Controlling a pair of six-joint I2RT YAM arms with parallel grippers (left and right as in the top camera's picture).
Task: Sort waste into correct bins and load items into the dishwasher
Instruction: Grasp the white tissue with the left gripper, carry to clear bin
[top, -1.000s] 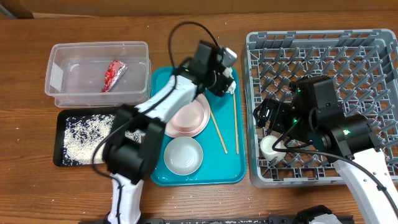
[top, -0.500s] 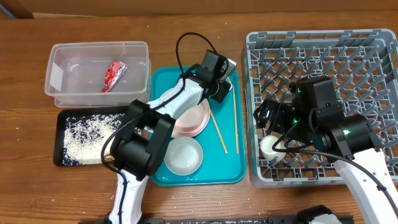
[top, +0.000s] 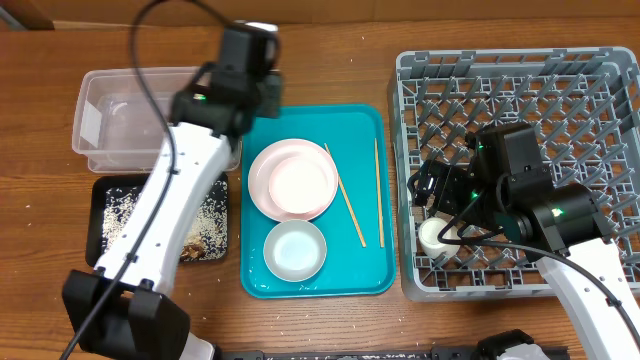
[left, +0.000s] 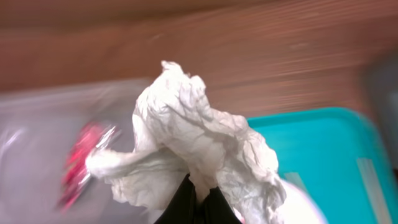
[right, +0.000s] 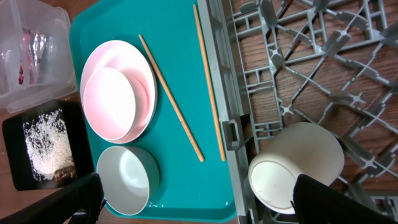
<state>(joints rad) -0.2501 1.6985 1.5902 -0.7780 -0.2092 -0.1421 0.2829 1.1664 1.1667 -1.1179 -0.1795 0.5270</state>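
Note:
My left gripper (left: 199, 190) is shut on a crumpled white tissue (left: 199, 137) that hangs over the right end of the clear tub (top: 110, 110). The arm (top: 250, 75) hides the tissue from overhead. A red wrapper (left: 81, 162) lies blurred in the tub below. On the teal tray (top: 360, 130) sit a pink plate (top: 292, 180) with a smaller one on it, a bowl (top: 295, 250) and two chopsticks (top: 345, 195). My right gripper (right: 205, 205) stands wide open and empty above the dish rack's left edge (top: 600, 80), by a white cup (right: 295, 165).
A black tray (top: 110, 215) with white rice and brown scraps lies in front of the clear tub. The grey dish rack fills the right half of the wooden table. A few rice grains lie on the wood near the teal tray's front edge.
The left gripper closed on the tissue at the teal tray's far right corner and swung left with it to the clear tub's right end. The right arm has not moved.

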